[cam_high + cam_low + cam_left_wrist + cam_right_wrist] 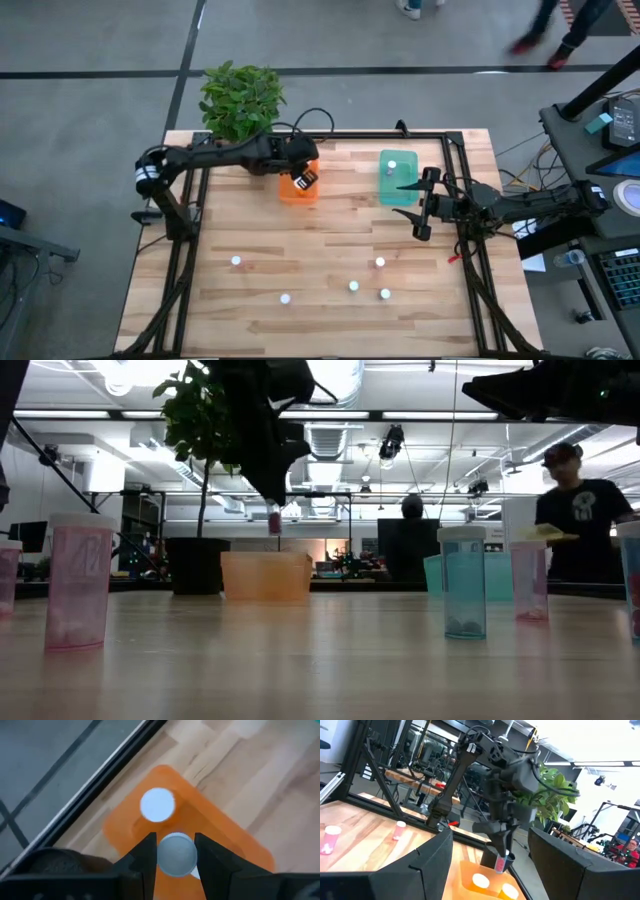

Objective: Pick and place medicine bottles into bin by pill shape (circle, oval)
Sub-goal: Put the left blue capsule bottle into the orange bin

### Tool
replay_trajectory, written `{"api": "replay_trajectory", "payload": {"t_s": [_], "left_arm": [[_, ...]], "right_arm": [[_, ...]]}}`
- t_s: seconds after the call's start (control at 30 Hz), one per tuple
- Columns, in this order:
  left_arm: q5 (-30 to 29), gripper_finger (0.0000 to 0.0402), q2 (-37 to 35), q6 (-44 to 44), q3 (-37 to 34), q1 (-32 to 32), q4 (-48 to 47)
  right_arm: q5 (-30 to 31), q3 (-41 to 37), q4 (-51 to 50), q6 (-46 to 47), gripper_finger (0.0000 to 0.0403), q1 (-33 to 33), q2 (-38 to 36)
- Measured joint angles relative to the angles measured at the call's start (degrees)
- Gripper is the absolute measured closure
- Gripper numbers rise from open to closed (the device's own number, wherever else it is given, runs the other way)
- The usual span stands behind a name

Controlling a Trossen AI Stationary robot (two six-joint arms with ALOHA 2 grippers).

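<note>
My left gripper (306, 180) hangs over the orange bin (297, 190), shut on a small pink medicine bottle (274, 521) with a white cap. Two white-capped bottles (480, 881) stand inside that bin. The teal bin (397, 180) beside it holds one bottle (391, 166). Several more bottles stand upright on the wood nearer the front, such as the ones at the left (236, 261) and right (380, 262). My right gripper (424, 205) waits open just right of the teal bin, touching nothing. My left gripper pinches the bottle at its capped upper end (175, 854) between its two fingers (146, 854). The fingers slant down from the table's left side. The pink body (500, 863) hangs below the fingertips, roughly upright, lifted clear above the orange bin's opening.
A potted plant (240, 98) stands at the far left corner, close behind the orange bin. A black frame (190, 215) runs along the table's sides. A person (578, 510) stands beyond the far edge. Bare wood (320, 235) lies between the bins and the front bottles.
</note>
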Motion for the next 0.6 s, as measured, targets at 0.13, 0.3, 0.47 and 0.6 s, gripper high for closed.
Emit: {"api": "replay_trajectory", "payload": {"t_s": [0.13,0.3,0.47,0.6], "left_arm": [[-0.02,0.0305,0.0,-1.94,-1.47,1.61,0.19],[0.0,0.0305,0.03,-2.07,-3.97,3.26,0.78],[0.07,0.0305,0.39,-1.65,-6.42,3.71,5.05],[0.2,0.0305,0.42,-1.6,-7.77,3.81,6.1]], "right_arm": [[0.0,-0.01,-0.04,0.34,0.0156,0.0,0.0],[0.01,-0.01,-0.04,0.32,0.0156,0.0,0.0],[0.01,-0.01,-0.04,0.3,0.0156,0.0,0.0],[-0.01,-0.01,-0.04,0.28,0.0156,0.0,0.0]]}}
